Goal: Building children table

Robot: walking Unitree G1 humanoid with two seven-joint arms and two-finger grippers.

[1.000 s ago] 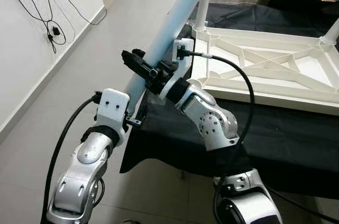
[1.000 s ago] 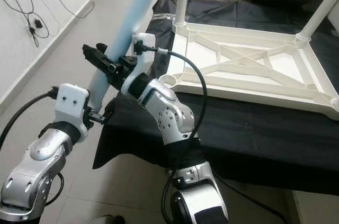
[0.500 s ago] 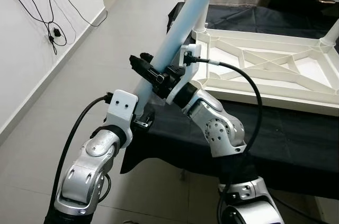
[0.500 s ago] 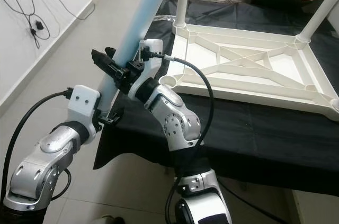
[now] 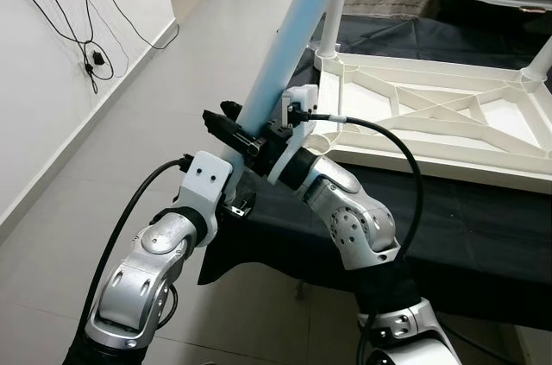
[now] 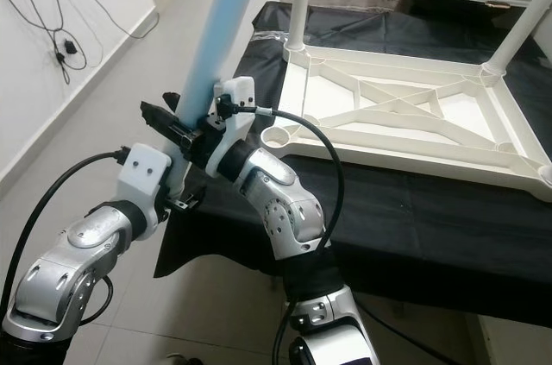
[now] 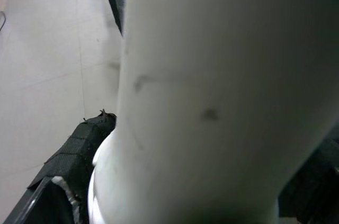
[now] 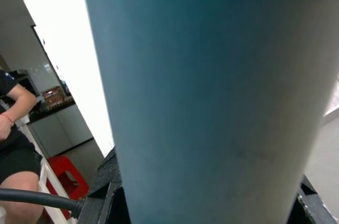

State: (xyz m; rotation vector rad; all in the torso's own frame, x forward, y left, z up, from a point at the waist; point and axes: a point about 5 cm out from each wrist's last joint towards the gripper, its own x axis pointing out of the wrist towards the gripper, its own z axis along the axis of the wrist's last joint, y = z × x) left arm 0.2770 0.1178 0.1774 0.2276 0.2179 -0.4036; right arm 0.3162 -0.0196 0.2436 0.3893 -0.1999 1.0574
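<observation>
Right gripper clamps its black fingers across a smooth, pale blue round leg; left gripper pinches the leg's lower end. Leg tilts up beside the ribbed white tabletop, upside down on black cloth.

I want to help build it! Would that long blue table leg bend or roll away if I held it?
The blue table leg looks straight between the left gripper and right gripper, so probably stiff. It's round and smooth, so it could roll on the floor or slip. Being long, it may swing and feel tippy held low.
</observation>
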